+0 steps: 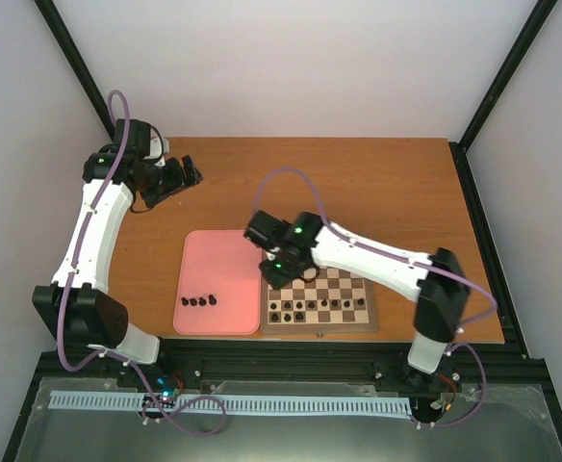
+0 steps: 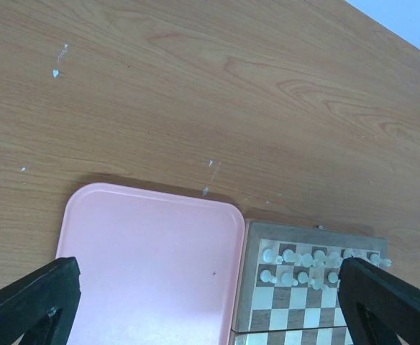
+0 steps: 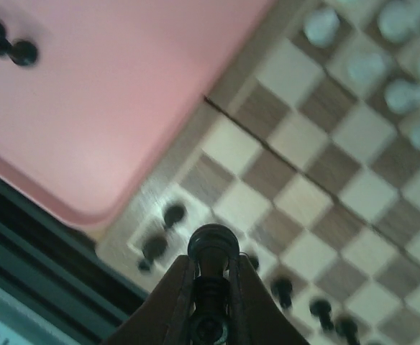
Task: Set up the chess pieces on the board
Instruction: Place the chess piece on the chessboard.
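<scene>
My right gripper [image 3: 212, 262] is shut on a small black chess piece [image 3: 213, 244], holding it well above the far-left corner of the board [image 3: 318, 165]. From above, the right gripper [image 1: 279, 272] hangs over the board's [image 1: 319, 330] left side. Several black chess pieces [image 1: 310, 310] stand in the board's near rows. More black pieces [image 1: 200, 301] lie on the pink tray [image 1: 214, 265]. My left gripper [image 2: 210, 309] is open and empty, far back left of the tray.
White pieces [image 2: 303, 262] fill the board's far rows. The pink tray [image 3: 124, 86] lies against the board's left edge. The table's front edge and a black rail run just beyond the board's near side. Bare wood stretches behind the tray and the board.
</scene>
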Robot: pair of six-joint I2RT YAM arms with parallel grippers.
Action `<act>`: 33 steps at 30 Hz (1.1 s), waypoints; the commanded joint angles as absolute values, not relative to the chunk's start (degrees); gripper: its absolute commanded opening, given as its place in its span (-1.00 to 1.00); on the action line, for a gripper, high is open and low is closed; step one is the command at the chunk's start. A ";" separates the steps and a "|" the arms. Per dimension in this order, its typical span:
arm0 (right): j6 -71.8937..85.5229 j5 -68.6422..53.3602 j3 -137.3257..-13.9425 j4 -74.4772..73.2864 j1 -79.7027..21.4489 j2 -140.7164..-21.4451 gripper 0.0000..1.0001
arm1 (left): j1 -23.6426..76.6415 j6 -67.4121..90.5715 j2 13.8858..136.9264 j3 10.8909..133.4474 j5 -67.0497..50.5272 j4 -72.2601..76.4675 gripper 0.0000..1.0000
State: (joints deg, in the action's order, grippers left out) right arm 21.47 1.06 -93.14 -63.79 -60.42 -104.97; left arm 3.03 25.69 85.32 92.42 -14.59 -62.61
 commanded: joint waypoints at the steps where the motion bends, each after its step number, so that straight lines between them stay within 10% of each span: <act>1: 30.08 2.46 -80.61 -64.47 -60.34 -95.77 -0.94 | 3.34 25.09 84.07 93.98 -15.08 -62.24 0.99; 33: 35.49 -2.37 -58.88 -53.22 -60.47 -90.37 -0.94 | 3.36 25.22 84.38 93.25 -15.12 -61.96 0.99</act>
State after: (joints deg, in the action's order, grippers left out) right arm 35.83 -2.22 -59.16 -54.52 -60.14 -89.01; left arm 3.03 25.69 85.32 92.42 -14.81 -62.59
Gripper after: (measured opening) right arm 0.110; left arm 0.997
